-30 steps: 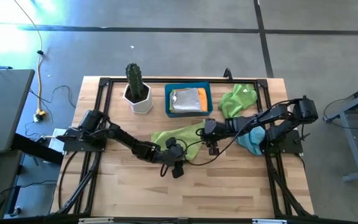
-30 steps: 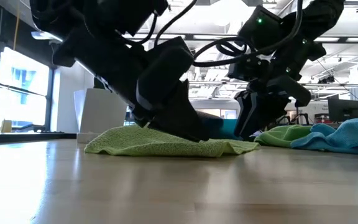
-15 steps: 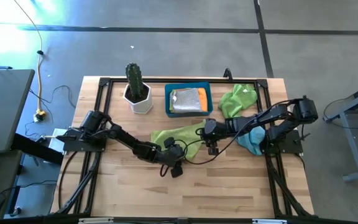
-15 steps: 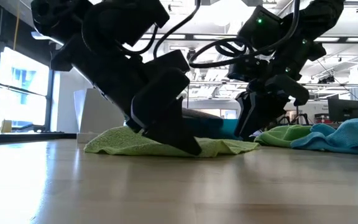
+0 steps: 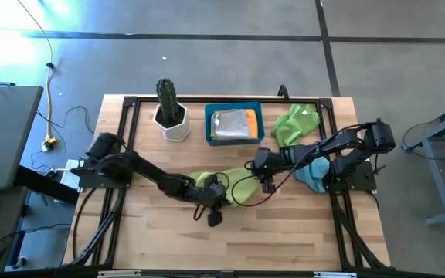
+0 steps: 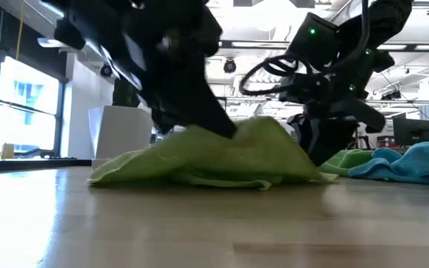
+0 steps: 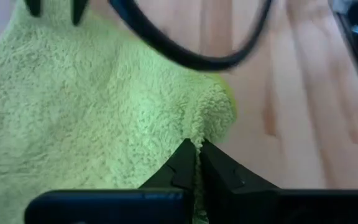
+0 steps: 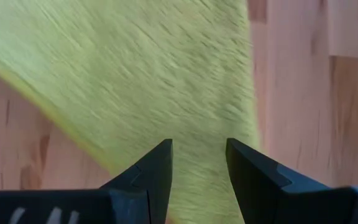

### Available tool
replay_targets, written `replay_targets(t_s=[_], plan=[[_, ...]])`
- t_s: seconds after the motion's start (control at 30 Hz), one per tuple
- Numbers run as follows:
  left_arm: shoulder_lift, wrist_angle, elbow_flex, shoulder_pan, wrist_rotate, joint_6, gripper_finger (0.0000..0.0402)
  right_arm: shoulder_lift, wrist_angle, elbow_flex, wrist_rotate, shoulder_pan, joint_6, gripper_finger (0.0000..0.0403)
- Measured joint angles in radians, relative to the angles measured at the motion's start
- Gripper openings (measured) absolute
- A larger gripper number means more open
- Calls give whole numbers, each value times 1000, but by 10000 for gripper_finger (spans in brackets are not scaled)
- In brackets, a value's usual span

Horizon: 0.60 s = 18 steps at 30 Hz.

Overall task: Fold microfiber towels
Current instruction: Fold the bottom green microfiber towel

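just below the blue bin (image 5: pixel 234 123), left gripper (image 7: pixel 196 163) pinches lime towel (image 5: pixel 203 179) corner; right gripper (image 8: pixel 197 163) apart above it; lift evenly, keep edge taut

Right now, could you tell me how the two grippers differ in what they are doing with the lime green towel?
The left gripper has its jaws shut on the lime green towel, pinching an edge; the right gripper has its jaws open above that towel, holding nothing. Both are at the table's middle, over the same towel.

Site was open-plan robotics lab: wooden workbench (image 5: pixel 284 232) on black frame, grey concrete floor (image 5: pixel 207 62), trailing cables (image 5: pixel 49 69), ceiling strip lights (image 6: pixel 267 45), monitor (image 6: pixel 407 131) behind.
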Motion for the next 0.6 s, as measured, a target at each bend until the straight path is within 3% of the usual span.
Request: replay_targets(t_s=[0.13, 0.33, 0.6], plan=[[-73, -102, -2, 10, 56, -33, 6, 0, -49, 0, -11, 0, -70, 144], [-154, -335, -4, 43, 27, -94, 3, 0, -100, 0, -127, 1, -123, 144], [-160, -398, -2, 84, 27, -126, 3, -7, -91, 0, -130, 56, -142, 144]])
